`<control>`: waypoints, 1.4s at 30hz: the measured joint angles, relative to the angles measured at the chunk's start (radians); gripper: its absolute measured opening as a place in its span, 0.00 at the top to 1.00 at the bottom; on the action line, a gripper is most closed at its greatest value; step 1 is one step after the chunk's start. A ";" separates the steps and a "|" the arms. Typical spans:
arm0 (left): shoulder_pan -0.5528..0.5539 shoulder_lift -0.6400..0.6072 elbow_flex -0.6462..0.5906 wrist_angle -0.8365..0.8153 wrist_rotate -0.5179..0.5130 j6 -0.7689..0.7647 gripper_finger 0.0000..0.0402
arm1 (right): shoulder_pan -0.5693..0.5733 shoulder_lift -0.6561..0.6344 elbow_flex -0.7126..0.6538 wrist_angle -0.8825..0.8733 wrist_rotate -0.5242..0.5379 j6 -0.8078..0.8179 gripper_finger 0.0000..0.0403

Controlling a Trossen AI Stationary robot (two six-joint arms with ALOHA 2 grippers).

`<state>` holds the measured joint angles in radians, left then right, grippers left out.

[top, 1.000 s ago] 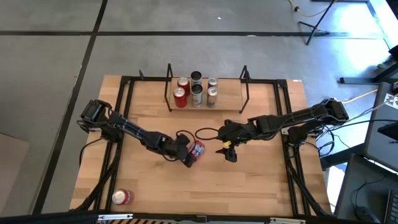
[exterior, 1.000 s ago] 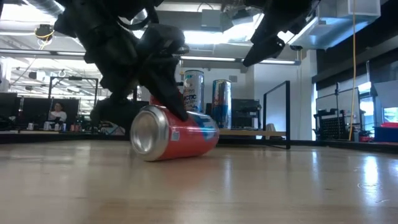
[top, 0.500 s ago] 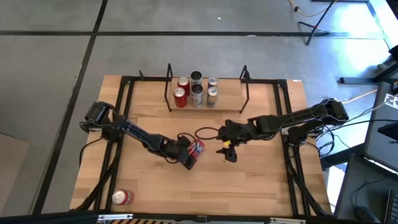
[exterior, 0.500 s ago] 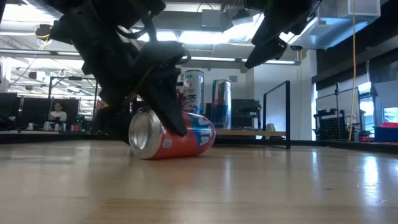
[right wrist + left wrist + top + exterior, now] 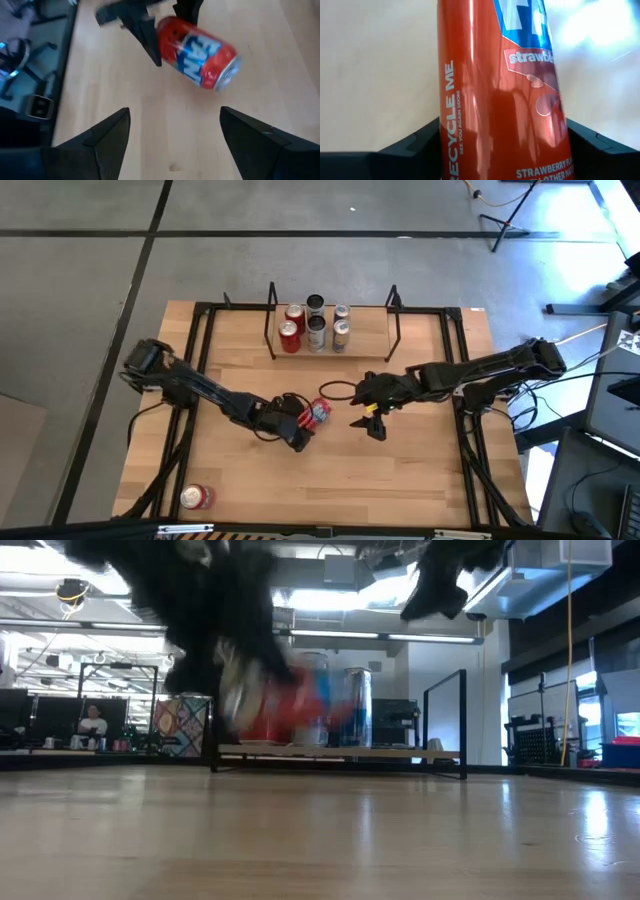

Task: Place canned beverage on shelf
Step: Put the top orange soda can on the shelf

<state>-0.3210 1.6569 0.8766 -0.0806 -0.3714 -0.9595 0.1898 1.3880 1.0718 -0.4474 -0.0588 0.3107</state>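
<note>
table (image 5: 420, 470) | L gripper (image 5: 303, 427) grips red can (image 5: 317, 412) | R gripper (image 5: 371, 420) near

A red can (image 5: 316, 413) with a blue-and-white label and silver end is held above mid-tabletop between black fingers. The tabletop (image 5: 420, 470) is pale wood, framed in black. On the light-wood shelf (image 5: 367, 335) with black wire ends stand two red cans (image 5: 291, 330) and four other cans (image 5: 328, 323). Another red can (image 5: 195, 497) lies near the front-left corner.
</note>
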 joint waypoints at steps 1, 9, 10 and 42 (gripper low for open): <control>-0.005 -0.039 0.003 0.013 -0.026 0.017 0.31 | 0.000 -0.019 0.000 0.000 -0.003 0.000 0.27; -0.043 -0.304 0.006 0.237 -0.280 0.293 0.29 | -0.005 -0.186 0.000 0.150 0.129 -0.005 0.27; -0.043 -0.320 0.006 0.291 -0.285 0.344 0.29 | -0.011 -0.195 0.000 0.201 0.148 -0.014 0.27; 0.066 -0.312 0.008 0.661 -0.111 0.690 0.27 | -0.053 -0.017 0.045 0.810 0.221 -0.140 0.09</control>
<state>-0.2555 1.3452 0.8845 0.5803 -0.4829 -0.2698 0.1368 1.3711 1.1164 0.3626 0.1623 0.1711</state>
